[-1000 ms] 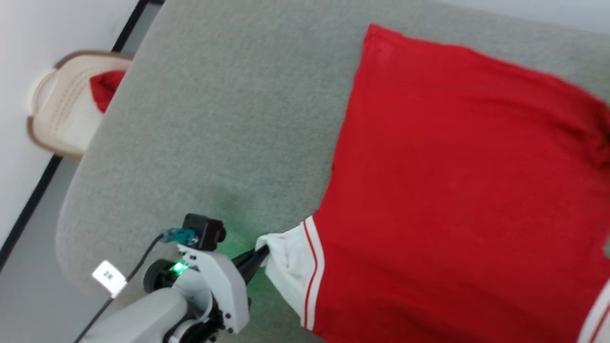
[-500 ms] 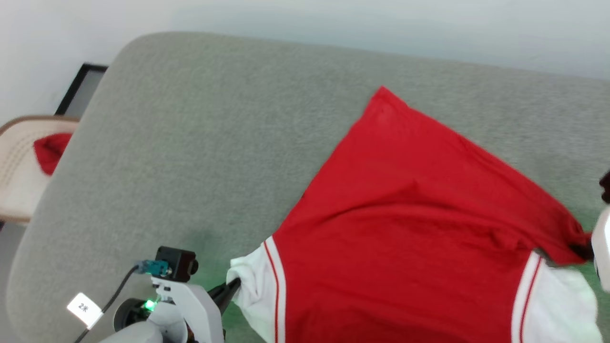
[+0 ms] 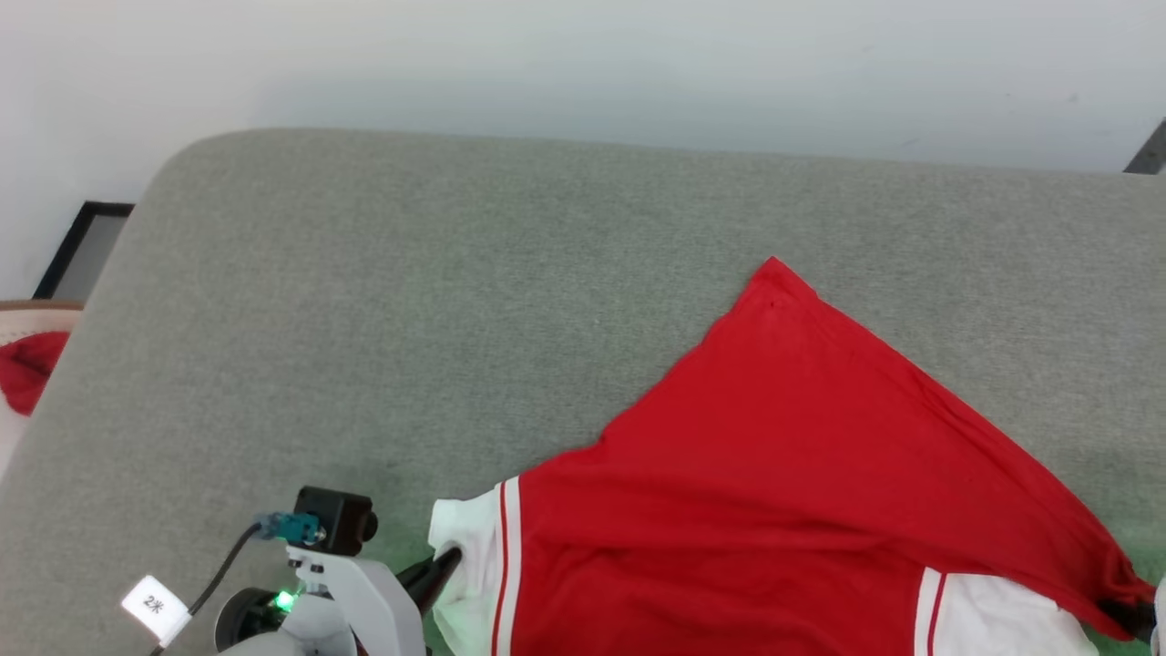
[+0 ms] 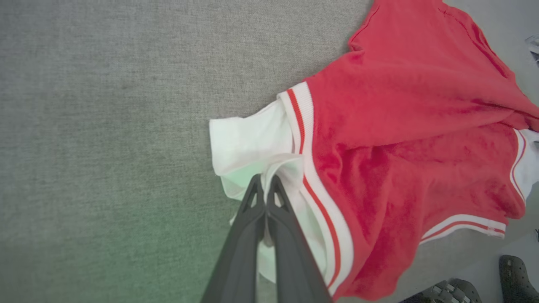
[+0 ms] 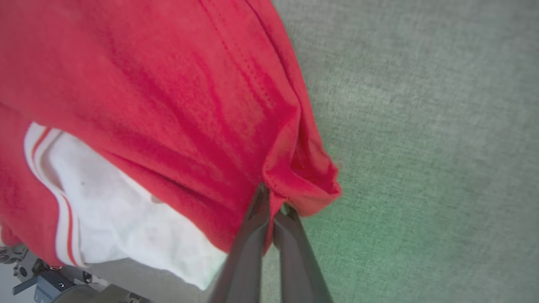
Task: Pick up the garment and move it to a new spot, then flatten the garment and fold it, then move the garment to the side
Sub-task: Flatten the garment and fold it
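garment [image 3: 774, 510]: lay spread on the grey cushion [image 3: 364, 319], toward its near right part; one red corner pointed at the cushion's far edge
left gripper [image 4: 265, 181]: clenched on the white sleeve [image 4: 248, 143], low over the cushion
right gripper [image 5: 273, 198]: pinched a red fold of the garment, above the cushion

Head looks down; both wrists closely share garment [image 3: 783, 510].

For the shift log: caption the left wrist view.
Closed left tool pinching the white sleeve of a red jersey over grey upholstery.
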Motion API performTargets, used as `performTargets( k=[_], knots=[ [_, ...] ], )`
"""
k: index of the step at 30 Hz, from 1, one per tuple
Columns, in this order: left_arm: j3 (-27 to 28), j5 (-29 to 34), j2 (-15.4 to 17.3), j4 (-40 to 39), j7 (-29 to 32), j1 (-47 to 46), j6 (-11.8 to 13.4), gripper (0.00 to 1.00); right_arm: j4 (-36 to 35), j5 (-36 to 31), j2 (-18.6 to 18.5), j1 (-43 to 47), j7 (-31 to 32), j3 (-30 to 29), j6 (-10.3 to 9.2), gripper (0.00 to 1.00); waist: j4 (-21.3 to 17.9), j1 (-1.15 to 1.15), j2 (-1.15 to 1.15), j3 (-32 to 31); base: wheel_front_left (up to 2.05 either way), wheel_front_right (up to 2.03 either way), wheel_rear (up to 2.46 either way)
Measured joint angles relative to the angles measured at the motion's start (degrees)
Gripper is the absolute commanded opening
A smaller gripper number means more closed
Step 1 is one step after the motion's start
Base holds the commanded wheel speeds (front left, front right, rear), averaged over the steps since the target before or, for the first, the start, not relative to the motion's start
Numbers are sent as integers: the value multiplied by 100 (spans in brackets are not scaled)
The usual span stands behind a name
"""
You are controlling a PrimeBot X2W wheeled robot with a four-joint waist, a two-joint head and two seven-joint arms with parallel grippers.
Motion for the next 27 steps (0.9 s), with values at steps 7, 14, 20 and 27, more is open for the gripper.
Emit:
performTargets(
  k=[7, 14, 20, 27],
  knots=[
    [12, -29, 29, -45, 9, 13, 9, 0, -41, -342, 392, 151, 20, -347, 0, 32, -120, 0, 0, -30, 0, 0, 0],
    [21, -63, 81, -85, 8, 62, 54, 0, -288, -531, 610, 228, 511, -684, 0, 100, -221, 0, 0, -106, 0, 0, 0],
    [29, -91, 116, -164, -7, 143, 103, 0, -959, -827, 634, 312, 1084, -1132, 0, 100, -294, 0, 0, -198, 0, 0, 0],
    [21, -96, 143, -266, -14, 188, 147, 0, -2103, -1254, 825, 362, 1534, -1673, 0, 100, -294, 0, 0, -263, 0, 0, 0]
  ],
)
